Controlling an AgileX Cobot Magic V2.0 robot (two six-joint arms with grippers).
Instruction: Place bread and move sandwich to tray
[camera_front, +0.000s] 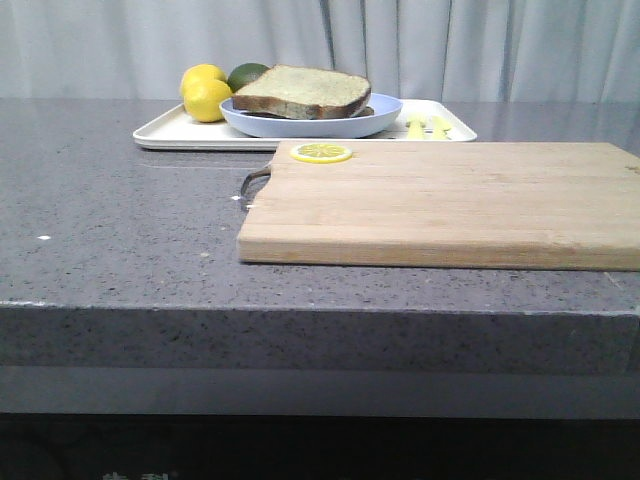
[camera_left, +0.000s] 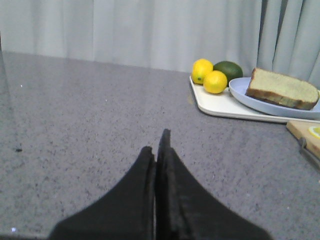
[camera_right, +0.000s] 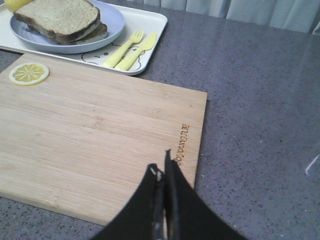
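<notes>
The bread, a thick brown-crusted slice, lies on top of the sandwich's lower slice in the pale blue plate. No egg shows. The plate stands on the white tray at the back of the counter. The bread also shows in the left wrist view and the right wrist view. My left gripper is shut and empty over bare grey counter, well short of the tray. My right gripper is shut and empty over the near right corner of the cutting board. Neither gripper shows in the front view.
A light wooden cutting board with a metal handle lies in front of the tray, a lemon slice on its far left corner. Two lemons and a green fruit sit on the tray's left end; a yellow-green fork and knife sit on its right.
</notes>
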